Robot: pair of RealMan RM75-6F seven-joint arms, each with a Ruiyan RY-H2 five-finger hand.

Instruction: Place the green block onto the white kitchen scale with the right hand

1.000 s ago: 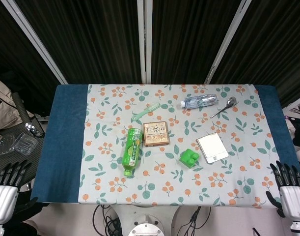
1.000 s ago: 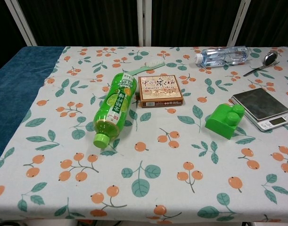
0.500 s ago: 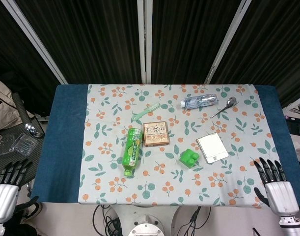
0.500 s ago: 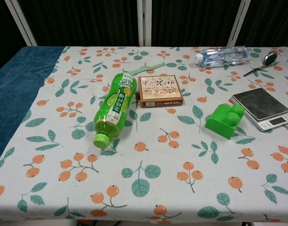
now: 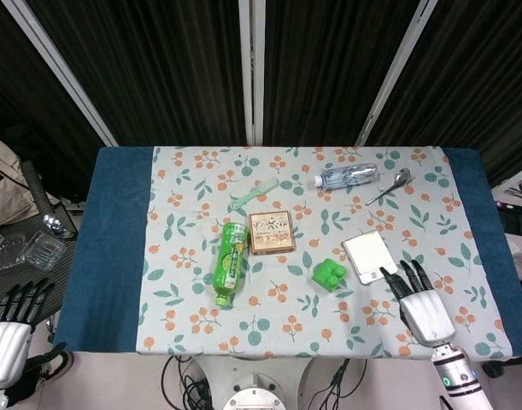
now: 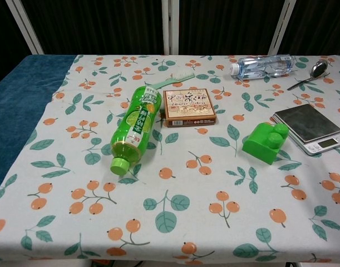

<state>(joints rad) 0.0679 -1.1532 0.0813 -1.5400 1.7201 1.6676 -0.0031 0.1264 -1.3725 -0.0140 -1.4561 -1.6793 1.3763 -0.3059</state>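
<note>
Change: the right hand has come in over the near table edge from the right corner within the last second; I take this as the start of the reach, with nothing grasped yet.
Right hand: fingers apart, empty, pointing away toward the scale, palm down.
Left hand: unmoved, off the table's near left corner, fingers spread, empty.
Green block: lying on the floral tablecloth, just left of the white kitchen scale, apart from the hand.
Farther back: green bottle, Chinese chess box, water bottle.
</note>
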